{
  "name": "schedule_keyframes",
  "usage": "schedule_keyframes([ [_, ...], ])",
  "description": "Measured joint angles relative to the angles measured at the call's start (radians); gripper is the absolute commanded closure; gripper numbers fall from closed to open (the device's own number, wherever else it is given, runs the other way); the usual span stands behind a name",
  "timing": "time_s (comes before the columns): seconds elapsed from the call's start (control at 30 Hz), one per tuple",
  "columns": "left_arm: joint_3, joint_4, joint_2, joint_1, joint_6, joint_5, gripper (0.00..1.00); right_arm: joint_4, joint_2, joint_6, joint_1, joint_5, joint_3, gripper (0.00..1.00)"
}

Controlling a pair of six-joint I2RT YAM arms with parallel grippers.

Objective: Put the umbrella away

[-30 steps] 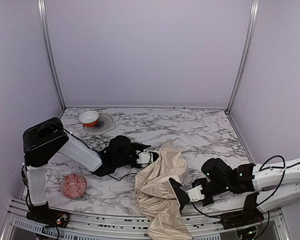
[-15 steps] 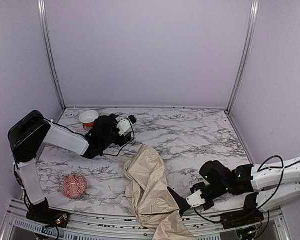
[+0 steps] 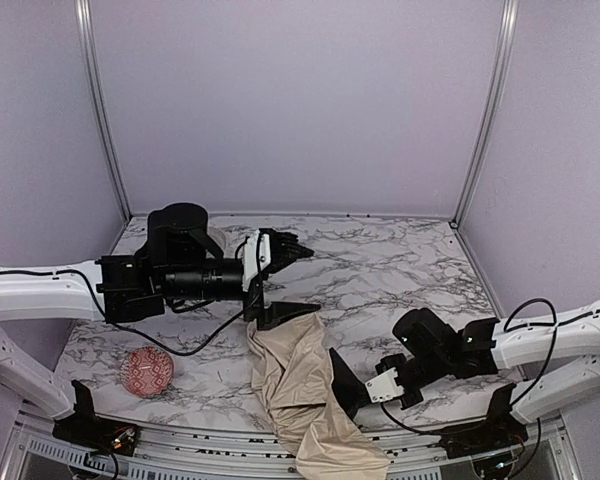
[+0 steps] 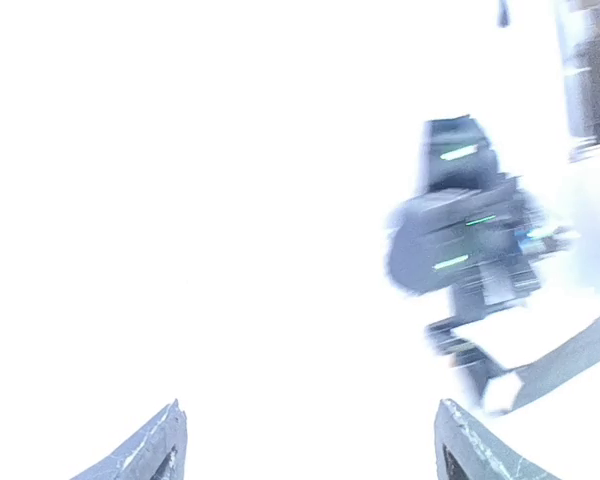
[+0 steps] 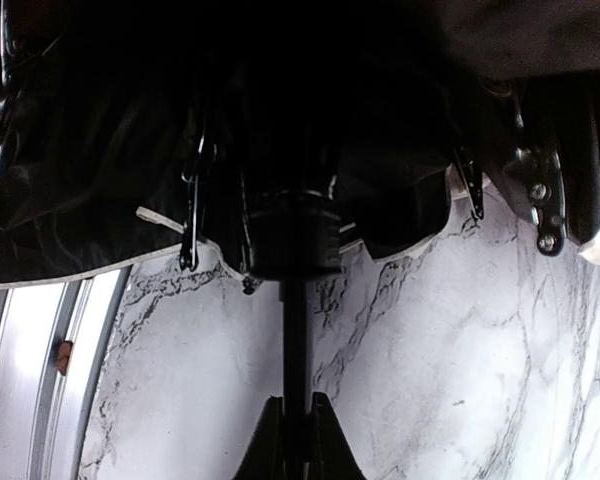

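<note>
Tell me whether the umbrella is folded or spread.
Collapsed but loose: the umbrella canopy lies crumpled on the table, not spread taut or rolled up.

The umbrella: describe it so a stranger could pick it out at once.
On the marble table, look at the middle of the near edge. The umbrella is the crumpled cream-beige fabric heap spilling over that edge; the bowl to its left is small, round, red and patterned.

On table [image 3: 410, 262]: umbrella [image 3: 290, 368] near front edge; bowl [image 3: 147, 371] left of it, right gripper [image 3: 338, 385] at its right, left gripper [image 3: 294, 280] behind.
</note>
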Motion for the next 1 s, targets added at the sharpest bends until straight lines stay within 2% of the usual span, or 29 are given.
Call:
schedule_keyframes([
  [0.07,0.000,-0.040,-0.001,-0.035,-0.032,0.050,0.14,0.000,0.013,-0.002,-0.003,0.002,0.011,0.96],
  [0.1,-0.005,-0.058,0.006,-0.050,-0.047,0.066,0.14,-0.002,0.021,-0.002,-0.003,0.003,0.018,0.87],
  [0.2,-0.027,-0.109,0.030,-0.082,-0.092,0.083,0.14,-0.002,0.049,0.004,-0.003,0.009,0.042,0.74],
  [0.3,-0.065,-0.114,0.022,-0.090,-0.132,0.059,0.13,-0.004,0.068,0.033,-0.004,0.029,0.075,0.67],
  [0.43,-0.122,-0.113,-0.034,-0.090,-0.192,-0.103,0.09,-0.004,0.084,0.109,-0.025,0.043,0.145,0.65],
  [0.6,-0.179,-0.132,-0.126,-0.087,-0.277,-0.311,0.09,0.078,0.135,0.232,-0.075,0.043,0.219,0.72],
  [0.77,-0.277,-0.142,-0.223,-0.096,-0.383,-0.315,0.09,0.137,0.255,0.318,-0.085,0.047,0.249,0.68],
  [0.9,-0.334,-0.142,-0.226,-0.175,-0.440,-0.312,0.11,0.135,0.292,0.372,-0.096,0.051,0.263,0.57],
  [1.0,-0.331,-0.139,-0.183,-0.266,-0.439,-0.337,0.12,0.119,0.274,0.437,-0.142,0.054,0.291,0.36],
])
